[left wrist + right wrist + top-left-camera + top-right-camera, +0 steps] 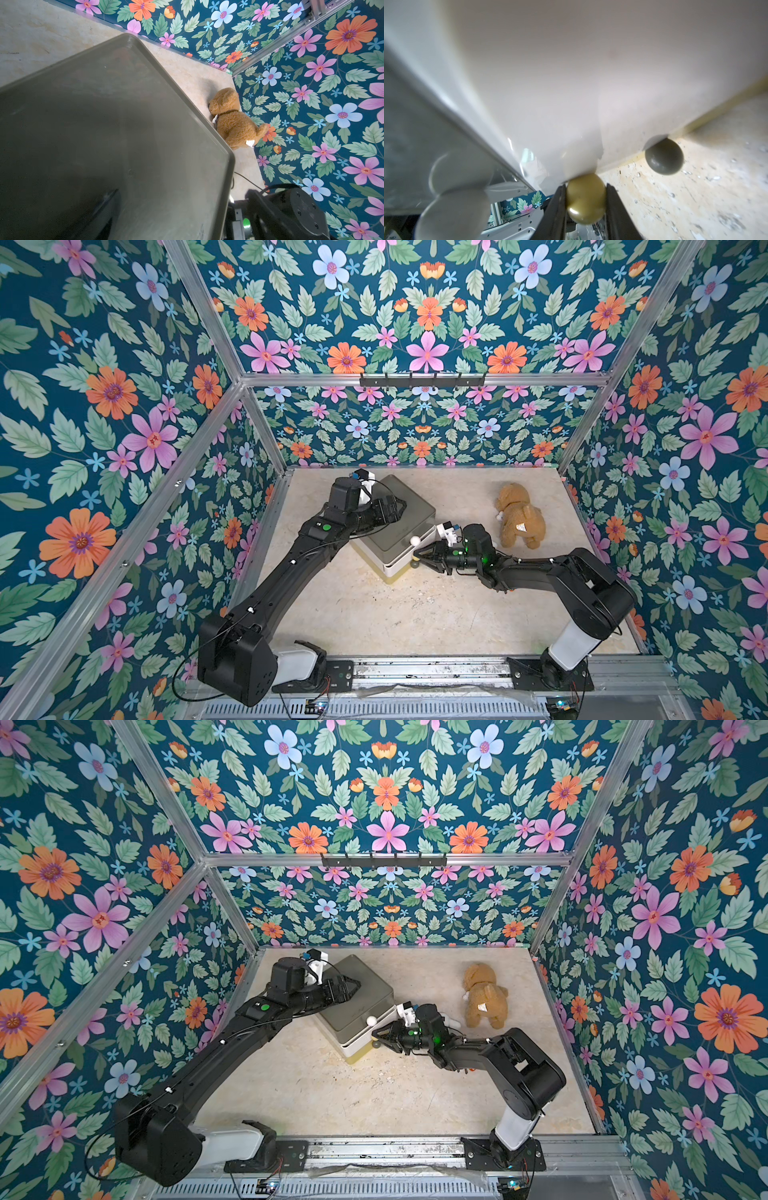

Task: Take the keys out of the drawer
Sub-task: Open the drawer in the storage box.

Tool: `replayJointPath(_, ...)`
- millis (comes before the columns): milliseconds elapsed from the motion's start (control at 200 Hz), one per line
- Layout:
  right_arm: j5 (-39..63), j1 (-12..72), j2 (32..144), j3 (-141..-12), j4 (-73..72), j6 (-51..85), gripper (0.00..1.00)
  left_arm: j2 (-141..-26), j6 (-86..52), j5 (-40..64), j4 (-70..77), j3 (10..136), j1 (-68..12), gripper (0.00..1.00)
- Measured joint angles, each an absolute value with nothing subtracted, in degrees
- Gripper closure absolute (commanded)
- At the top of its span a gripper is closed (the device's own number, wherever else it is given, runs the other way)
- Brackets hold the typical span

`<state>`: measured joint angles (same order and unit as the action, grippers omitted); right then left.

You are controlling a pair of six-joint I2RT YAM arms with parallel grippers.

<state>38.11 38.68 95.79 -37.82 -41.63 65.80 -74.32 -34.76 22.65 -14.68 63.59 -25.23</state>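
At the middle of both top views, a small drawer cabinet (409,531) (361,1002) on the beige table (395,614); grey-green on top, white in front; drawer fronts flush, none pulled out. Right of it in the frame and well apart, a brown teddy bear (521,516) lying on its side. On the cabinet's front, three round knobs: white knob (414,540), olive-yellow knob (585,199), grey knob (664,155). At the bottom of the right wrist view, the right gripper (585,204) pinching the olive-yellow knob, one dark jaw pressed to each side of it. Over the cabinet's top, toward its upper left corner in the frame, the left gripper (405,506); touching or just above, cannot tell; jaws spread or together, cannot tell either. Keys seen in no view; presumably behind the closed fronts, but cannot tell which drawer.
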Motion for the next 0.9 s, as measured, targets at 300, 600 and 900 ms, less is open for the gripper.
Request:
replayJointPath(300,36.8,38.7,85.1,-29.3,-37.6,63.1,0.81,-73.7,-35.8,22.6,-13.1,62.4,-25.2,0.01)
replayJointPath(600,35.3,38.8,72.5,-21.2,-31.3,60.5,0.81,-73.8,-36.0,22.6,-12.3,62.1,-25.2,0.01)
replayJointPath(900,33.7,38.8,64.4,-16.3,-27.3,59.6,0.81,-73.8,-36.5,22.7,-10.5,61.2,-25.2,0.01)
